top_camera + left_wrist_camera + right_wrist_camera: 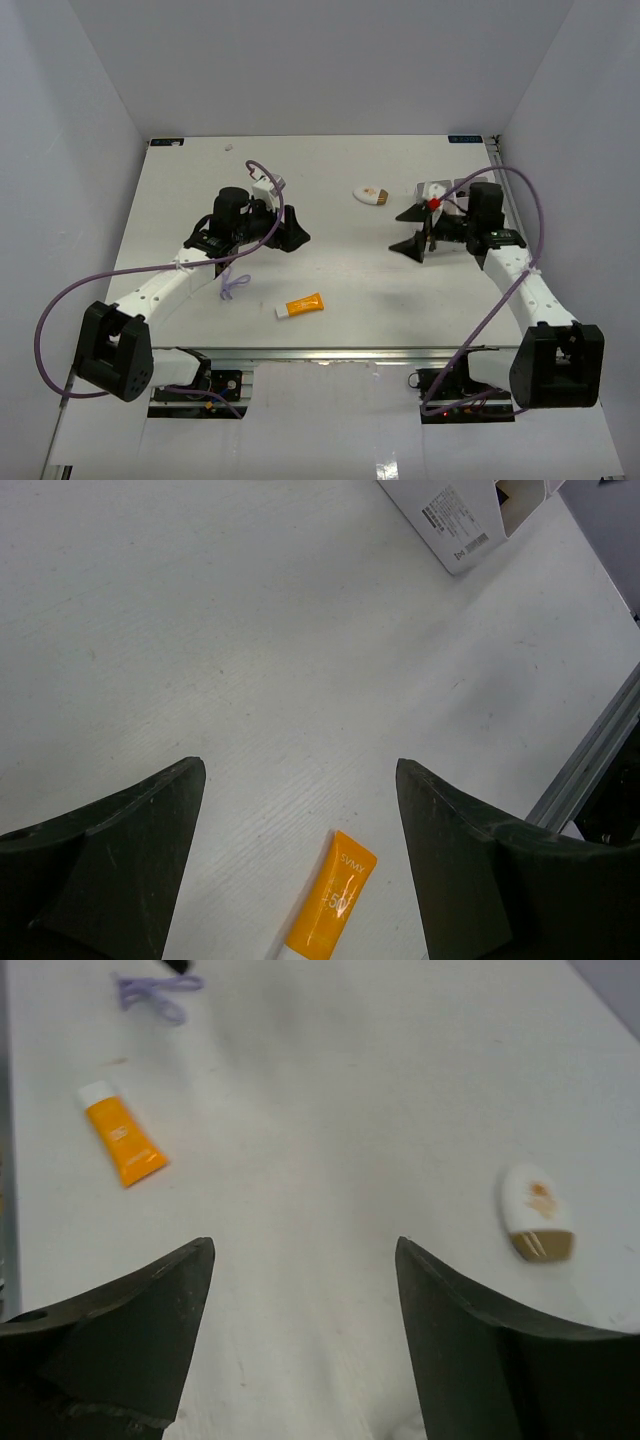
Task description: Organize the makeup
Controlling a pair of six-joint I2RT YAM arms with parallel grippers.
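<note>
On the pale counter, the left pincer stands wide open with nothing in its grasp; only bare surface lies between its two dark fingers, and the crimped end of the orange tube shows at the bottom centre of its wrist view, lying flat and touched by neither finger. The right pincer is also spread wide and holds nothing. From overhead the tube lies in the lower middle of the frame, near the counter's front edge, with its white cap pointing left. The purple loop lies just left of the tube, close beside the left arm's forearm. The white oval compact rests in the upper middle of the frame, apart from both pincers but nearer the right one. In the right wrist view it lies at the right, its tan end toward the bottom of the picture, while the tube and the loop lie at the upper left. A white box with printed lettering on its side stands at the upper right of the left wrist view; overhead it is just behind the right pincer.
</note>
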